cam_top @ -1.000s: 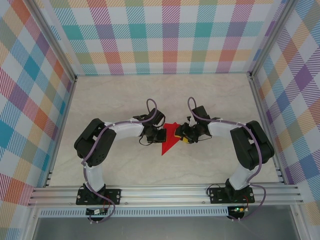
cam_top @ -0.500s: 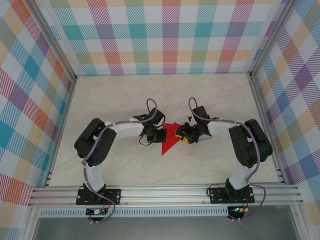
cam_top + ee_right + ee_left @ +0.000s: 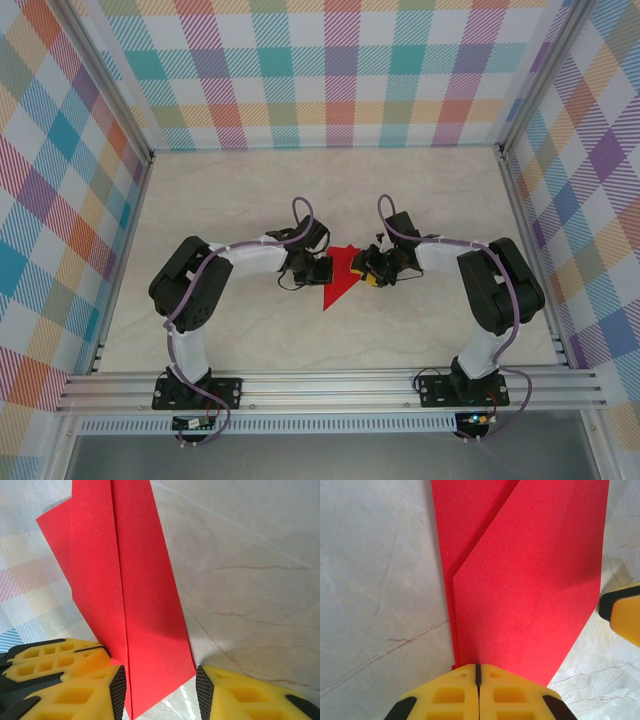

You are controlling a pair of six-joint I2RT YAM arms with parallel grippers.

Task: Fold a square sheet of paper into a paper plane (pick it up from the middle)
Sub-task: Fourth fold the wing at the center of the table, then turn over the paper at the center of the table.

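A robotics laboratory test cell was indicated. A marble-patterned worktop [image 3: 250, 190] was enclosed at 9, 12 and 3 o'clock by panels [image 3: 330, 70] printed in pastel plaid, which were carried by bare aluminium frame posts [image 3: 105, 80]. At 6 o'clock a slotted aluminium rail [image 3: 330, 385] was laid across the near edge, and to it the left arm [image 3: 250, 258] and the right arm [image 3: 440, 258] were bolted side by side on black base plates.

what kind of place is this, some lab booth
Probably a robot test cell in a lab: checked panels wall in a marble-look table, and a left arm and right arm are bolted to an aluminium rail at its near edge.
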